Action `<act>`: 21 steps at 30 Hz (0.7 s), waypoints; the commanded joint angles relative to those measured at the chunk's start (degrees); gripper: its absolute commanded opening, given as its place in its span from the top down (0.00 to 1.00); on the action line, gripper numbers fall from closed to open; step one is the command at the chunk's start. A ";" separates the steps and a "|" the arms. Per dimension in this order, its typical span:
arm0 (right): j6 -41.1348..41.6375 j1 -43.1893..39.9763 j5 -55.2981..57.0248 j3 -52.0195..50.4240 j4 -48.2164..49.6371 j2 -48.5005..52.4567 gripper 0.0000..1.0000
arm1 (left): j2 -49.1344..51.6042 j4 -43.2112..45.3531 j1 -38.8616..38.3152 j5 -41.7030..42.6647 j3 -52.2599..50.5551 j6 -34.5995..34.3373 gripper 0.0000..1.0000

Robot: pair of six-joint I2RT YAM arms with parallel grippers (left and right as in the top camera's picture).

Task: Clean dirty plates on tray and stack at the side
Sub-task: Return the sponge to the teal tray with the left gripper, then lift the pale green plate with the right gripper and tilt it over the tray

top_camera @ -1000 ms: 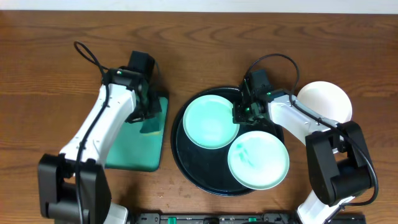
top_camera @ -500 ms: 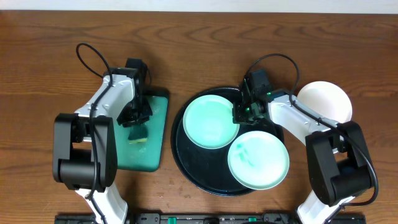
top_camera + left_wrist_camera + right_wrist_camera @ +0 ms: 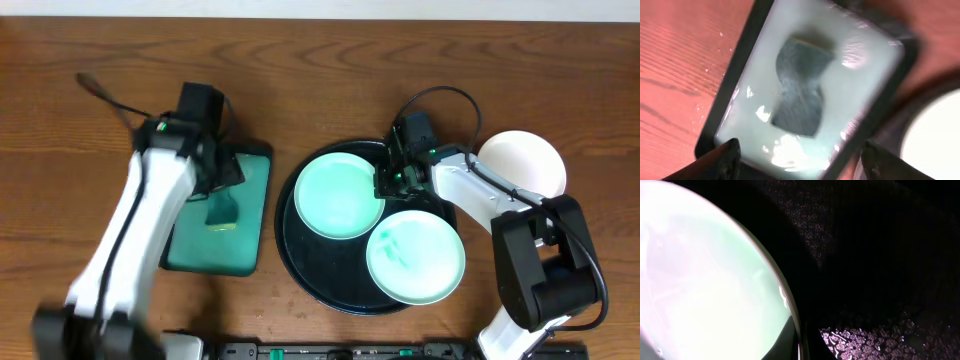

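Observation:
Two pale mint dirty plates lie on the black tray (image 3: 300,262). My right gripper (image 3: 386,181) is shut on the right rim of the upper mint plate (image 3: 338,197); the right wrist view shows that plate (image 3: 705,280) with its rim pinched in my right gripper (image 3: 802,340). The lower mint plate (image 3: 415,256) carries faint green smears. A white plate (image 3: 522,163) rests on the table right of the tray. My left gripper (image 3: 224,172) hovers open over the sponge (image 3: 222,212). The left wrist view has the sponge (image 3: 800,90) lying free above my left gripper (image 3: 800,167).
The sponge lies in a green rectangular sponge tray (image 3: 250,235) left of the black tray. Wet foam dots the black tray floor (image 3: 865,340). Bare wooden table (image 3: 80,140) surrounds both trays. A cable loops behind each arm.
My left gripper has opened and let go of the sponge, which now lies on the green tray; the left arm has swung. The right arm and plates have not moved.

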 commanded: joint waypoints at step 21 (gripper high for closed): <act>8.81 -7.80 -23.67 -0.85 -14.05 -24.48 0.99 | -24.94 -2.21 -6.01 5.09 -0.22 0.33 0.21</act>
